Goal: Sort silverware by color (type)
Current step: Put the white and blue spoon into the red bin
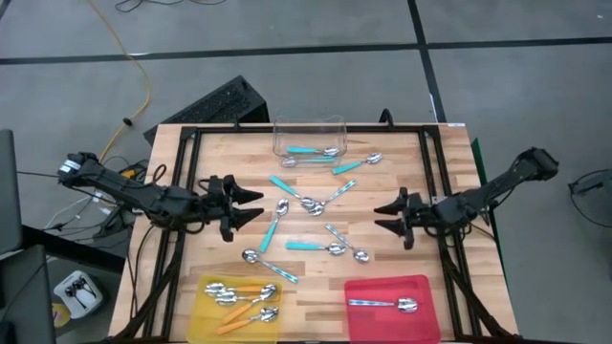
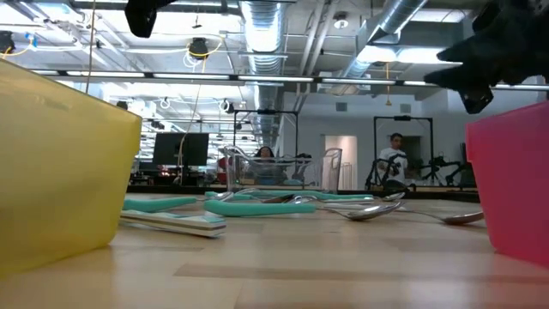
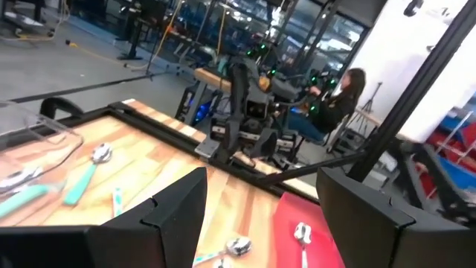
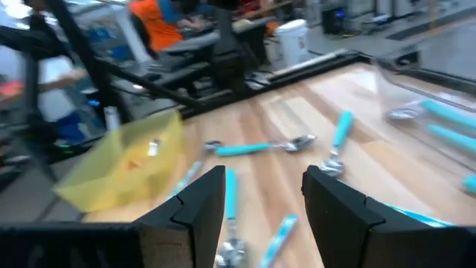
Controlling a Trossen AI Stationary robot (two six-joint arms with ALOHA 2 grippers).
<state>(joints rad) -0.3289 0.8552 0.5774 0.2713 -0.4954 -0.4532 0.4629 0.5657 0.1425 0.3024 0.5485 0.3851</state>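
Both grippers hover empty with fingers apart, the left gripper [image 1: 251, 207] and right gripper [image 1: 387, 218] facing each other (likely poised to pick). Between them lie loose spoons [image 1: 308, 203], still unsorted; others already fill the yellow tray [image 1: 203, 315].

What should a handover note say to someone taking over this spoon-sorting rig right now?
Left gripper open, empty, over the table's left side. Right gripper open, empty, at the right.
Done: orange-handled spoons in the yellow flat tray; one teal-and-white patterned-handled spoon in the red flat tray; two teal-handled spoons in the clear plastic tub.
Left: loose teal-handled and teal-and-white patterned-handled spoons mid-table.
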